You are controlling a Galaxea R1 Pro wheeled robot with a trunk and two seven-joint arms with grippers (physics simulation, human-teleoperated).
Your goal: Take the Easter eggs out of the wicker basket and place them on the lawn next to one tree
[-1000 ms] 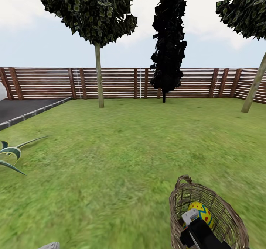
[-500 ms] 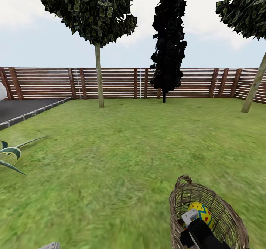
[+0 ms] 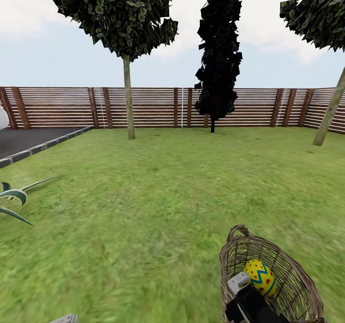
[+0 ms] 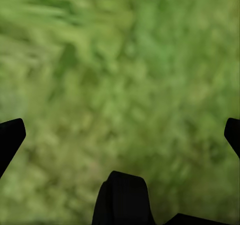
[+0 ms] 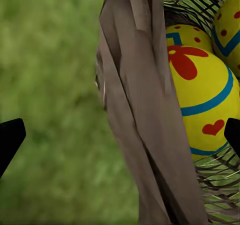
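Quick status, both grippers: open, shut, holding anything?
Left gripper: open, empty, over the lawn.
Right gripper: open, straddling the wicker basket rim, holding nothing.

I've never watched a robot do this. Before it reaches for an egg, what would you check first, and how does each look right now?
1. Eggs in the wicker basket: ok. The right wrist view shows three Easter eggs inside.
2. Right gripper open: ok. Its jaws stand wide apart.
3. Right gripper lined up with an egg: not ok. The basket rim runs between the jaws, with the eggs to one side.
4. Left gripper out of the way: ok. It hangs open over the lawn.
5. A tree to aim for: ok. One stands across the lawn by the fence.
6. Basket steady: cannot tell.
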